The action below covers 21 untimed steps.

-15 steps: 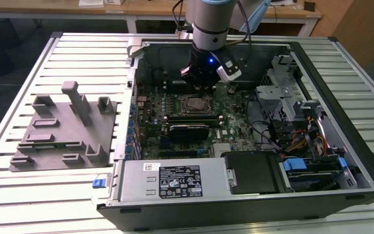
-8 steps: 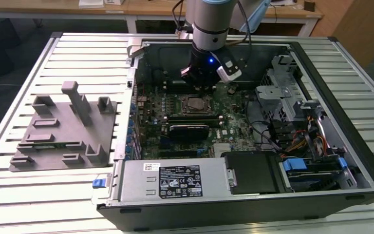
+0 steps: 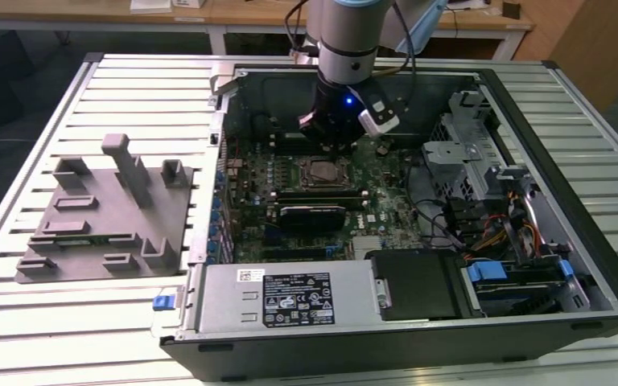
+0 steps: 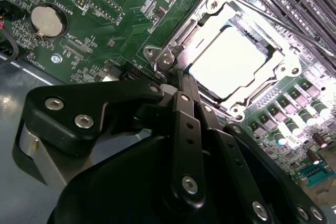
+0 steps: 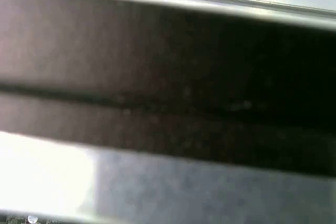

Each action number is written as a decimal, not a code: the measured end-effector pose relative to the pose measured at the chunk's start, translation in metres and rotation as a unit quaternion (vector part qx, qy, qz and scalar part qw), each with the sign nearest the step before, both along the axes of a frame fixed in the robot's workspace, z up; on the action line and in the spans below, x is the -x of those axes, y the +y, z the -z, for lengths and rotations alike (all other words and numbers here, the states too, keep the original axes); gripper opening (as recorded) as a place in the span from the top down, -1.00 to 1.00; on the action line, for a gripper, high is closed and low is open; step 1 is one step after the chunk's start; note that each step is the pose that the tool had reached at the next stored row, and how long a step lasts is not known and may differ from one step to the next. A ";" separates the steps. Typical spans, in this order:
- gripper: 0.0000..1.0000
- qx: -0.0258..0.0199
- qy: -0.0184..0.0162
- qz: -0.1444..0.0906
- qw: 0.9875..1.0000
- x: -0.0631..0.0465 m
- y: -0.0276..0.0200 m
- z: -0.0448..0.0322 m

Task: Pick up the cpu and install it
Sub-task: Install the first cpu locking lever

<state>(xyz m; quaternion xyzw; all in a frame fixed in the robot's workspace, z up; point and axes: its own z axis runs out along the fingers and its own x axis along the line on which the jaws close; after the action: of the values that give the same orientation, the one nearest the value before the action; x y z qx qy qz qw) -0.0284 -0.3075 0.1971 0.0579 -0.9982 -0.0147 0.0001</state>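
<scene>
Cpu [image 4: 231, 61]: pale silver, seated in the socket frame [image 4: 157, 56].
Pincer [image 4: 181, 80]: fingers drawn narrow, holding nothing, at the socket's 1 o'clock edge.
Care: avoid nudging the chip.

The arm [image 3: 347, 40] comes in from 12 o'clock and points straight down. Its gripper [image 3: 334, 146] hangs low, black fingers [image 4: 188, 90] pressed together.

slatted table [image 3: 62, 330] — grey fixture [image 3: 105, 213], computer case [image 3: 545, 322]
</scene>
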 end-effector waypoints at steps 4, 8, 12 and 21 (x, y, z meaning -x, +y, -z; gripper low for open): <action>0.79 -0.001 0.000 0.000 1.000 0.000 0.0001 0.0018; 0.79 -0.013 0.000 0.000 1.000 0.000 0.0001 0.0027; 0.79 -0.028 0.000 0.000 1.000 0.000 -0.0003 0.0026; 0.79 -0.035 0.000 0.000 0.999 -0.001 0.0006 -0.0056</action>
<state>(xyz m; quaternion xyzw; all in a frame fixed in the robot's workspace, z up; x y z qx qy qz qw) -0.0276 -0.3070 0.2027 0.0578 -0.9971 -0.0496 -0.0021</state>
